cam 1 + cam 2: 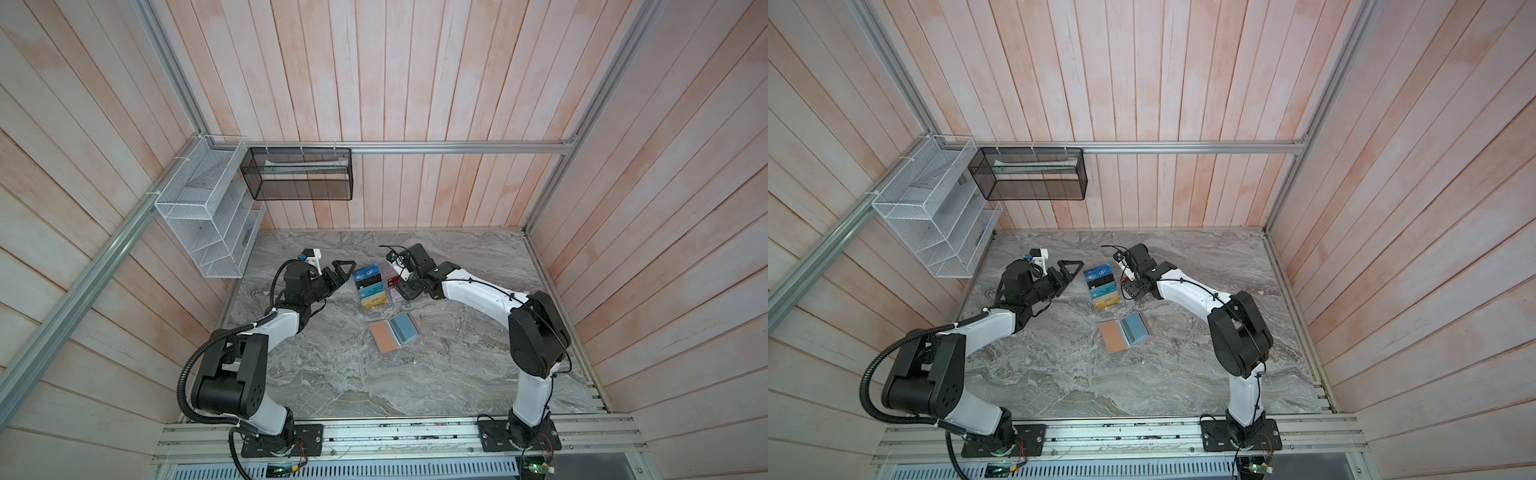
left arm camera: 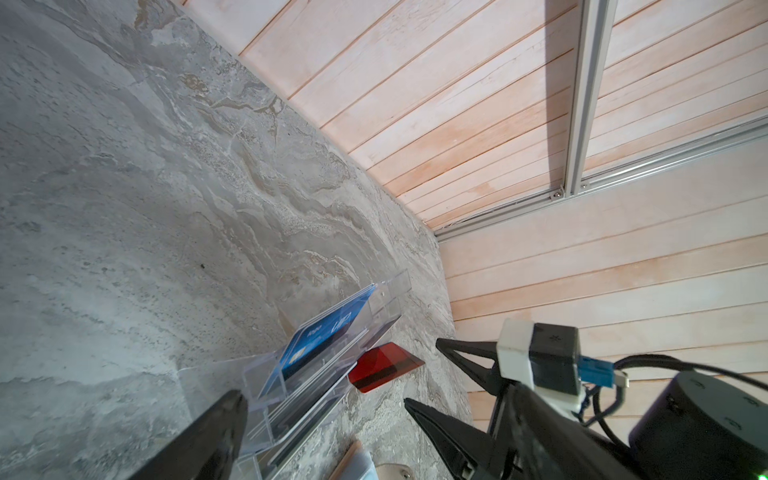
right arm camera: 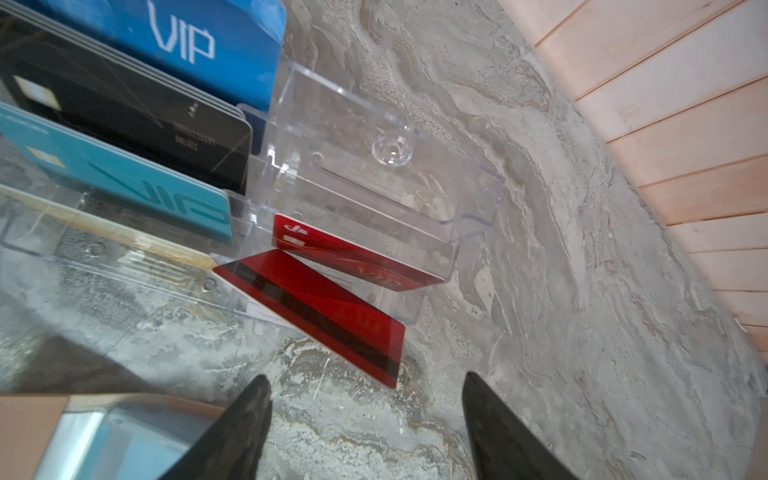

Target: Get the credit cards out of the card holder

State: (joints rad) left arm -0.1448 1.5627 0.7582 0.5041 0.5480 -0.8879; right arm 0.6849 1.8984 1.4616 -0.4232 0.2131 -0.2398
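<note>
The card holder [image 1: 384, 337], a tan-pink booklet, lies open on the marble table in both top views. A blue-grey credit card [image 1: 405, 330] with a darker stripe sits under the clear sleeve of its right page. In the right wrist view a corner of the card holder [image 3: 29, 432] shows beside one finger. My right gripper [image 3: 365, 388] is open just behind a red striped card [image 3: 320, 311], which leans on the clear stand and touches neither finger. My left gripper [image 1: 347, 272] hangs open and empty left of the stand, well away from the card holder.
A clear acrylic tiered stand [image 1: 392, 301] stands behind the card holder, with blue, black, teal and gold cards [image 1: 371, 291] in it. A second red card [image 3: 357, 257] sits in its low side slot. White [image 1: 203, 216] and black [image 1: 299, 174] mesh baskets hang on the back-left walls.
</note>
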